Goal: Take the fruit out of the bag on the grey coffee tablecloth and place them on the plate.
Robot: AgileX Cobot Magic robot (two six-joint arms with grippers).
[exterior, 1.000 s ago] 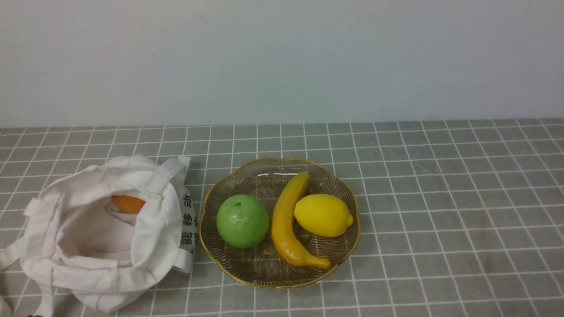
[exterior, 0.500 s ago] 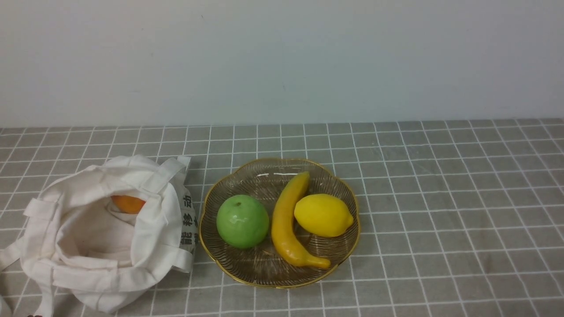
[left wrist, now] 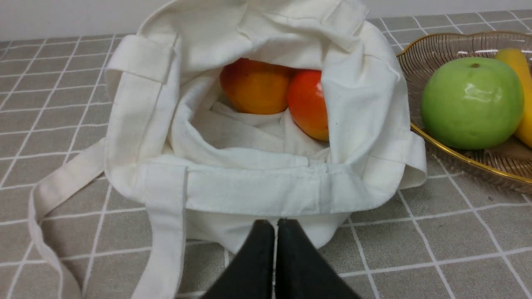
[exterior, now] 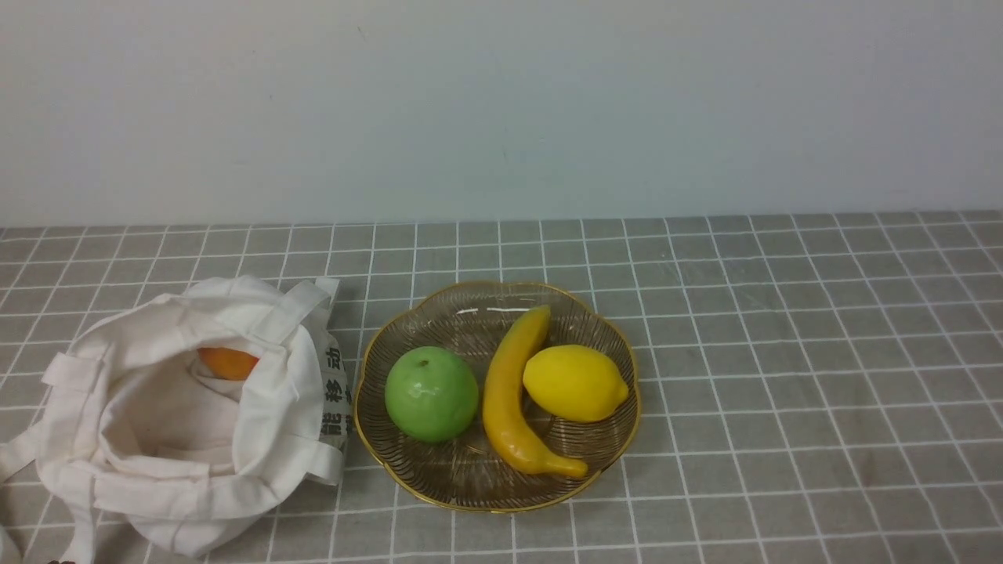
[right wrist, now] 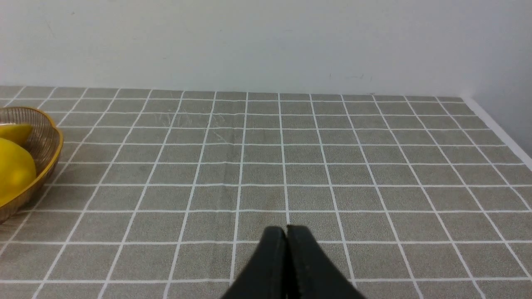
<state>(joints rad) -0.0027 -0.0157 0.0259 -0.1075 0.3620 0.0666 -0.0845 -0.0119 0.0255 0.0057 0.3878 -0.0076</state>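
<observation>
Counter draped in the grey coffee tablecloth [exterior: 783,352], seen from the robot's side. At near left the bag [exterior: 157,439] slumps with its mouth open; inside, against the far wall, lie an orange fruit [left wrist: 254,86] and a red-orange fruit [left wrist: 308,104], touching. Just right of the bag sits the plate [exterior: 439,489], holding — left to right — the green apple [exterior: 431,394], a banana [exterior: 509,392] and a lemon [exterior: 576,383]. The left end effector [left wrist: 275,226] hovers just short of the bag's near side, jaws pressed together and empty. The right end effector [right wrist: 286,232] — likewise closed on nothing — hangs over bare cloth well right of the plate.
</observation>
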